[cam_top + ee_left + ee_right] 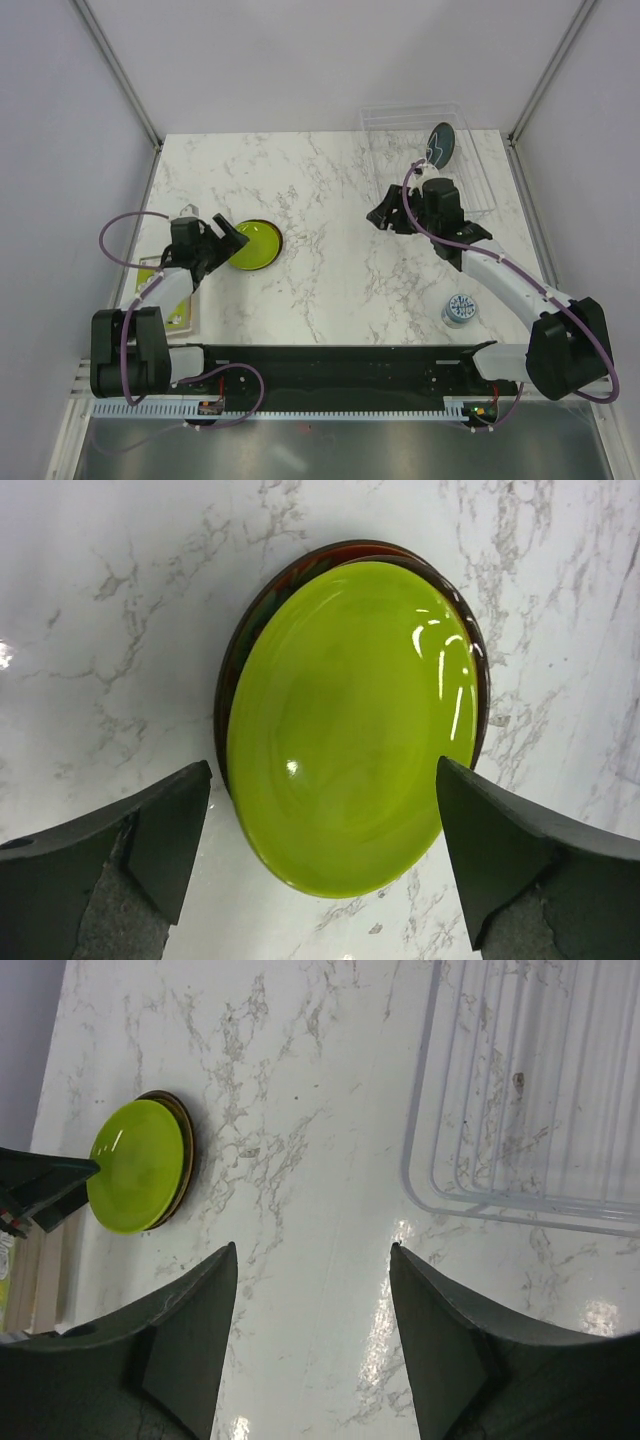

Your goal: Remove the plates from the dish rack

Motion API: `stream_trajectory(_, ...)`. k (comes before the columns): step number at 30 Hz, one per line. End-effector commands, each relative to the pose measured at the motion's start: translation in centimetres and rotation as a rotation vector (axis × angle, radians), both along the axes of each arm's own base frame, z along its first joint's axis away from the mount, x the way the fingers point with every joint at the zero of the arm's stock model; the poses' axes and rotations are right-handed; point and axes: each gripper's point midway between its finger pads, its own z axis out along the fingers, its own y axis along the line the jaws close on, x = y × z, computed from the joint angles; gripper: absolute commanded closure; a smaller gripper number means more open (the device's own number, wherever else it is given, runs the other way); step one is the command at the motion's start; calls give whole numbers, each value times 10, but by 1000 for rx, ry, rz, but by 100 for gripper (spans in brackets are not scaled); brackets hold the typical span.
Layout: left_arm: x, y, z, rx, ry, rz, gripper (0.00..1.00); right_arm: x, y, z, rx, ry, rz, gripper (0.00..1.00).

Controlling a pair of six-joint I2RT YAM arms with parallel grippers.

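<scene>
Lime green plate (355,725) lies stacked on a dark red plate (262,608) left of centre on the marble table (320,190).
The left gripper (322,770) hovers just above the stack, jaws wide apart, holding nothing. The right gripper (312,1250) hangs over bare tabletop beside the clear dish rack (420,1160), jaws likewise spread and empty. A dark teal plate (441,143) stands on edge in the rack at the far right.

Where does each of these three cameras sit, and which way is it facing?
Top external: above and behind, looking down at the marble table; both arms show.
Left wrist: on the left gripper, looking down at the round lime green plate; open fingers show.
Right wrist: on the right gripper, looking down past open fingers at the clear plastic dish rack.
Shared: the lime green plate.
</scene>
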Motion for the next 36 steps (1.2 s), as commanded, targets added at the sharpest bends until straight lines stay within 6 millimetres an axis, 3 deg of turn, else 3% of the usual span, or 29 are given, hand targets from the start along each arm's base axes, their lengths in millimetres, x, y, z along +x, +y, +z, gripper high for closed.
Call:
stream_trajectory(1, 4, 19, 16, 116, 18, 22, 0, 16, -19, 17, -102, -52, -63, 31)
stream_trajectory(6, 4, 27, 24, 143, 23, 70, 0, 33, -50, 38, -233, -113, -183, 30)
stream_trajectory(8, 4, 27, 33, 141, 2, 69, 0, 45, -78, 51, -339, -160, -296, 28)
stream_trajectory(12, 11, 3, 90, 71, -197, -25, 0, 73, -120, 87, -497, -238, -453, 26)
stream_trajectory(14, 14, -12, 115, 28, -289, -91, 0, 90, -140, 82, -567, -219, -515, 25)
stream_trajectory(15, 15, -19, 129, 12, -331, -120, 0, 100, -145, 94, -582, -241, -532, 25)
stream_trajectory(16, 15, -26, 136, -1, -349, -149, 0, 113, -154, 80, -620, -208, -549, 25)
stream_trajectory(17, 17, -36, 149, -17, -395, -202, 0, 125, -161, 92, -622, -226, -579, 25)
stream_trajectory(18, 19, -41, 162, -8, -429, -237, 0, 140, -165, 73, -659, -196, -575, 25)
stream_trajectory(19, 17, -55, 166, -15, -440, -290, 0, 150, -177, 71, -668, -189, -602, 24)
stream_trajectory(20, 18, -62, 172, 3, -468, -327, 0, 164, -181, 80, -657, -208, -621, 25)
stream_trajectory(21, 18, -71, 180, 4, -492, -362, 0, 180, -184, 57, -676, -173, -613, 24)
stream_trajectory(22, 20, -76, 181, 7, -498, -380, 0, 191, -196, 53, -679, -159, -629, 25)
stream_trajectory(23, 20, -81, 184, 18, -512, -402, 0, 205, -198, 64, -667, -183, -639, 25)
stream_trajectory(24, 21, -88, 189, 22, -537, -426, 0, 219, -200, 41, -683, -149, -623, 25)
stream_trajectory(25, 23, -92, 188, 27, -539, -435, 0, 227, -209, 38, -697, -144, -631, 25)
stream_trajectory(26, 24, -95, 185, 39, -539, -451, 0, 238, -212, 48, -695, -168, -644, 25)
stream_trajectory(27, 25, -102, 187, 39, -546, -471, 0, 248, -215, 24, -720, -130, -631, 25)
stream_trajectory(29, 30, -109, 179, 46, -526, -492, 0, 263, -224, 29, -746, -149, -640, 26)
stream_trajectory(30, 32, -112, 178, 46, -529, -498, 0, 272, -226, 10, -761, -126, -621, 26)
stream_trajectory(32, 38, -116, 169, 44, -508, -506, 0, 283, -230, 14, -791, -146, -614, 27)
stream_trajectory(33, 41, -117, 168, 44, -511, -508, 0, 288, -232, -2, -814, -126, -605, 28)
stream_trajectory(34, 43, -118, 165, 44, -505, -508, 0, 292, -233, 2, -818, -136, -606, 29)
stream_trajectory(36, 48, -118, 155, 43, -481, -508, 0, 297, -238, -11, -838, -120, -601, 31)
